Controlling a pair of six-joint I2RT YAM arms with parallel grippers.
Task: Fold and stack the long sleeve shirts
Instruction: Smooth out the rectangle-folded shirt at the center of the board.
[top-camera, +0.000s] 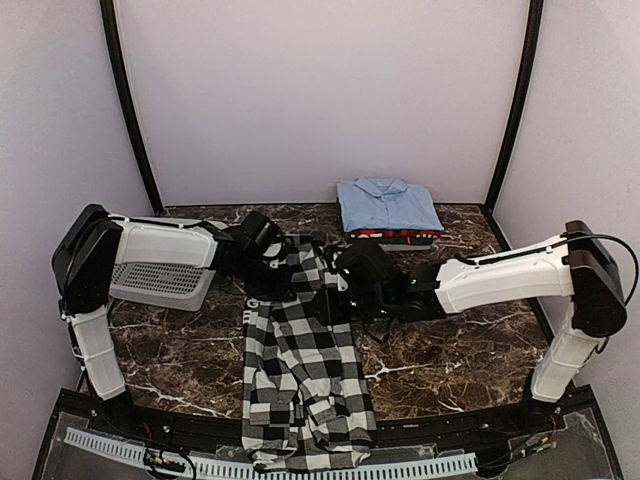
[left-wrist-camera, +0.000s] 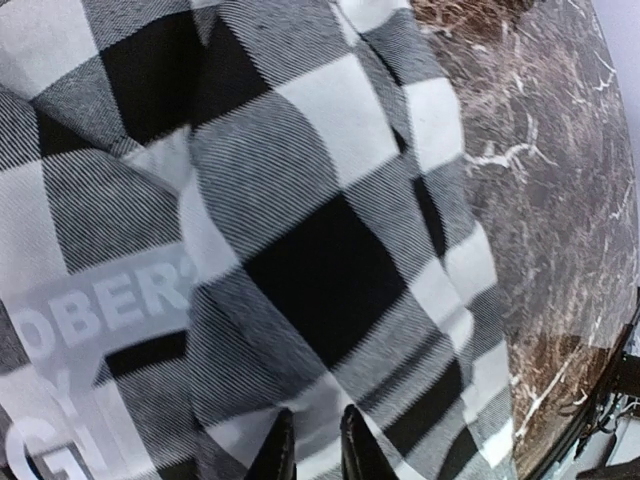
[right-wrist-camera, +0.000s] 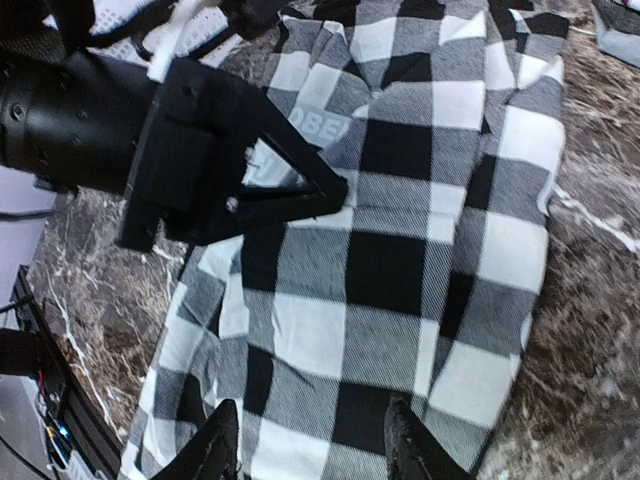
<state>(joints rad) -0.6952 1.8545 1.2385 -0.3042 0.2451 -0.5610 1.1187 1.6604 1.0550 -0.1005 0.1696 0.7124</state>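
Top external: check shirt (top-camera: 300, 380) lies centre frame — your left gripper (left-wrist-camera: 318, 452) nearly closed, hold unclear, right gripper (right-wrist-camera: 312, 445) open and empty — so lifting on a thin pinch may drop it.

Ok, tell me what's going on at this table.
Both arms are working on the black-and-white checked shirt, which lies rumpled on the marble table and reaches past the near edge. The left gripper has its fingers nearly together at a fold near the lettering. The right gripper hovers open over the cloth. At the back, a folded light blue shirt sits on a red one.
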